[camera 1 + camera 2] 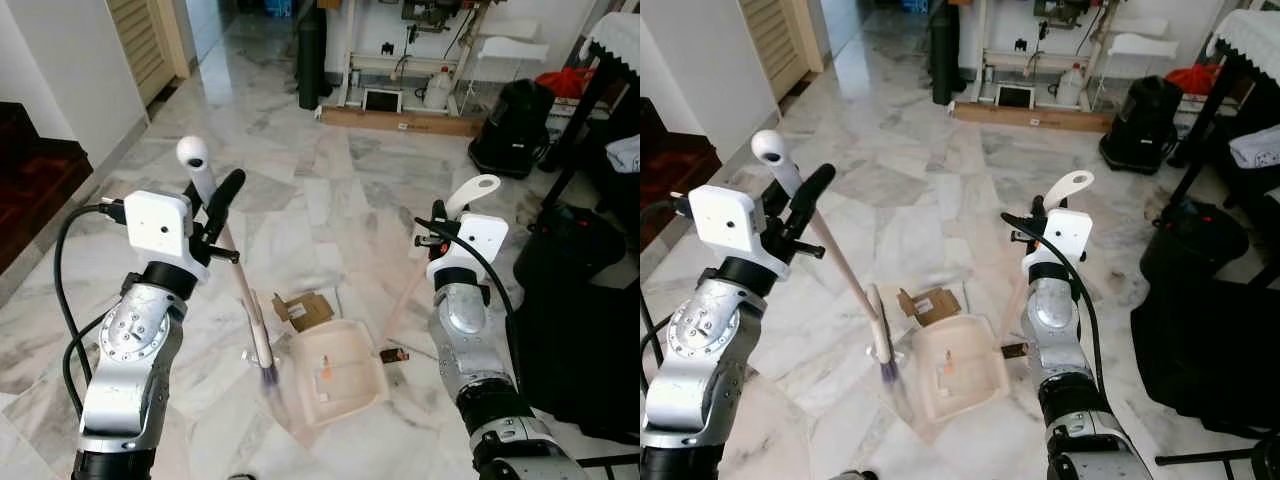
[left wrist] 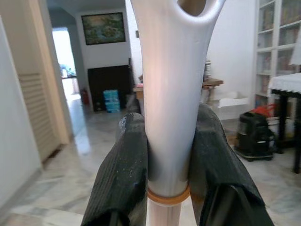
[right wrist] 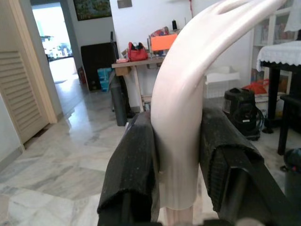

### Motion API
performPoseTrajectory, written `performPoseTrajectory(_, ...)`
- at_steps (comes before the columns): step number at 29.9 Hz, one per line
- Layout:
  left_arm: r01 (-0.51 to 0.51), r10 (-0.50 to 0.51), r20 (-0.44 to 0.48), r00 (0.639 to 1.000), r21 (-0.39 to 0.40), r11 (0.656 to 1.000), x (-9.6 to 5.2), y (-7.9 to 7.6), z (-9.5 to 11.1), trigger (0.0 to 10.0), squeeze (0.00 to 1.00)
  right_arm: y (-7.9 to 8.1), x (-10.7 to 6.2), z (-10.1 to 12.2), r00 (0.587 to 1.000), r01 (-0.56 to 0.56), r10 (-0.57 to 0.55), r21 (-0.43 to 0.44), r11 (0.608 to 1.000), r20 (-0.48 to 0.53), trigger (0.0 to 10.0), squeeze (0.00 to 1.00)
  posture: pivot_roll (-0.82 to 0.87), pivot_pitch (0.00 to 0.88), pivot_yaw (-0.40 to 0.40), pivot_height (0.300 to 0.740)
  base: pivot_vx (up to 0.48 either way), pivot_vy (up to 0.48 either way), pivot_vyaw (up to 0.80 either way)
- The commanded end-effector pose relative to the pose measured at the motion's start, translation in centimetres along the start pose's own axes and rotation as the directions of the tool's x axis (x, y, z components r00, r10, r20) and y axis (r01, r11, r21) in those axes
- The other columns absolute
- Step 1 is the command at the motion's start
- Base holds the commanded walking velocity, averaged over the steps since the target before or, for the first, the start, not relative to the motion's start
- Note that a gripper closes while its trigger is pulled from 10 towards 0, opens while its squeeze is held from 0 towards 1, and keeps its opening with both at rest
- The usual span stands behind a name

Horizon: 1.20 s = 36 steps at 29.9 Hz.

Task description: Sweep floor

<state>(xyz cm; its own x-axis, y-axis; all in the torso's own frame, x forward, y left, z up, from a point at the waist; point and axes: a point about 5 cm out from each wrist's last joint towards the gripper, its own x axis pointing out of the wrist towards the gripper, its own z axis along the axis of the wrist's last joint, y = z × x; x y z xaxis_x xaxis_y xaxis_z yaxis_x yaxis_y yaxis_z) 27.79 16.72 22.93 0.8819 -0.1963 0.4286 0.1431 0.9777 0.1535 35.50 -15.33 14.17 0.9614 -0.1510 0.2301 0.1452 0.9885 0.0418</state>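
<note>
Left gripper [image 2: 168, 155]: clenched on the top of the broom handle [image 1: 238, 282], its 2 black fingers [image 2: 123, 174] pressed against either side of the pale shaft just above an orange ring [image 2: 168, 197].
Broom [image 1: 262, 345]: slanted down from the left gripper toward the middle of the floor; its bristles [image 1: 269, 377] touched the marble just beside the dustpan's open edge.
Right gripper [image 3: 176, 155]: clenched on the curved white dustpan handle [image 1: 471, 195], 1 finger on each side of it.
Dustpan [image 1: 340, 375]: a cream tray resting on the floor between the 2 arms, its thin pinkish stick [image 1: 405, 300] rising to the right gripper; small bits lay inside it.
Cardboard scrap [image 1: 305, 310]: flat on the floor, just beyond the dustpan and near the broom head.
Small dark fitting [image 1: 393, 355]: at the dustpan's right edge, where the stick joins the tray.
Floor [image 1: 300, 210]: white and grey marble tiles.
Surroundings: a black bag [image 1: 512, 128] stood well apart at the far right; a louvred door [image 1: 143, 40] was at the far left.
</note>
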Motion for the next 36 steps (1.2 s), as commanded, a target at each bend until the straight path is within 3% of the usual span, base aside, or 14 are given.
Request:
performPoseTrajectory(1, -0.022, 0.018, 0.055, 0.998, 0.082, 0.996, 0.0, 0.8, 1.0, 10.0, 0.0, -0.1, 0.1, 0.9, 0.999, 0.009, -0.01, 0.015, 1.0, 0.033, 10.0, 0.0, 0.02, 0.0, -0.01, 0.74, 0.0, 0.0, 0.0)
performPoseTrajectory(4, -0.016, 0.017, -0.012, 1.0, 0.089, 0.996, -1.2, 0.5, -0.7, 10.0, 0.0, 0.2, -0.4, 1.0, 0.999, -0.025, 0.025, 0.011, 1.0, 0.048, 10.0, 0.0, 0.01, 0.0, -0.014, 0.74, 0.0, 0.0, 0.0)
performPoseTrajectory(12, -0.064, 0.072, -0.07, 0.995, 0.115, 0.991, -2.4, 0.9, -2.7, 10.0, 0.0, -0.6, -0.8, 1.5, 0.998, -0.02, 0.02, 0.004, 1.0, 0.059, 10.0, 0.0, 0.0, 0.0, -0.021, 0.74, 0.0, 0.0, 0.0)
performPoseTrajectory(25, -0.06, 0.069, -0.086, 0.994, 0.101, 0.993, -2.9, -0.1, -4.0, 10.0, 0.0, -1.3, -1.4, 1.5, 0.999, -0.01, 0.01, 0.002, 1.0, 0.031, 10.0, 0.0, -0.01, 0.0, -0.033, 0.74, 0.0, 0.0, 0.0)
performPoseTrajectory(36, -0.072, 0.08, -0.095, 0.992, 0.088, 0.994, -3.4, -0.6, -4.4, 10.0, 0.0, -0.3, -2.3, 2.2, 0.995, -0.079, 0.077, 0.033, 0.996, 0.056, 10.0, 0.0, -0.01, 0.0, -0.028, 0.74, 0.0, 0.0, 0.14)
